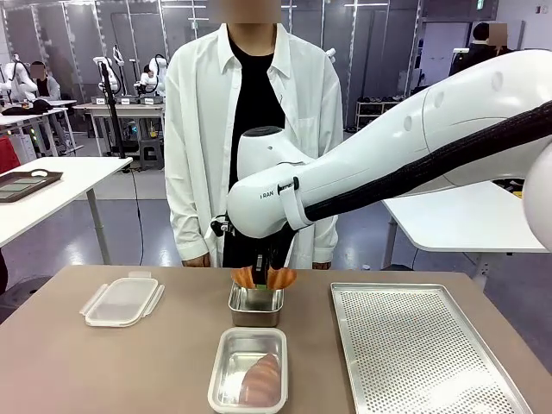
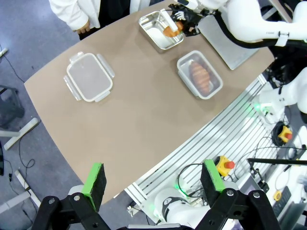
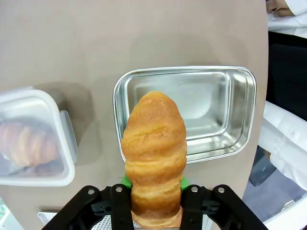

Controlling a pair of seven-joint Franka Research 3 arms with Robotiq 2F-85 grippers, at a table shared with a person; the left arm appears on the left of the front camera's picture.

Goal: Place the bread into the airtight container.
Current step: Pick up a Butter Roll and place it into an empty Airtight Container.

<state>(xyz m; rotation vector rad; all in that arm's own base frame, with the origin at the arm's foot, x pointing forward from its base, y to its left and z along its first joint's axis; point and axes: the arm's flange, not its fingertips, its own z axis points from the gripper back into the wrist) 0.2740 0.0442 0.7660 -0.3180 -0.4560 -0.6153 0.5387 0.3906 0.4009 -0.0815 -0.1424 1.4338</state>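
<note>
Bread, a golden-brown ridged roll (image 3: 154, 158), sits clamped in the right claw (image 3: 154, 203), whose black fingers press its lower end; the green pads are almost wholly covered by the crust. In the front view the roll (image 1: 263, 277) hangs just above the small rectangular steel pan (image 1: 255, 307), and the claw's black fingers show below the white arm, between the two ends of the orange crust. Nearest the robot on the brown table (image 1: 103, 362) stands the clear plastic airtight container (image 1: 248, 371), closed with a see-through lid, with a second brown roll (image 1: 261, 381) lying inside; its near edge is cut off by the picture's bottom. To the left lies another clear rectangular lid (image 1: 122, 301) with its side clips, well apart from the container. On the right rests a perforated metal baking tray (image 1: 423, 345), its near corner cropped. The left claw (image 2: 156, 184) hovers high off the table's edge, released, its green-padded fingers wide apart with nothing between them. Beyond the table stands a person in a white shirt (image 1: 198, 129), hands visible on either side of the arm.
</note>
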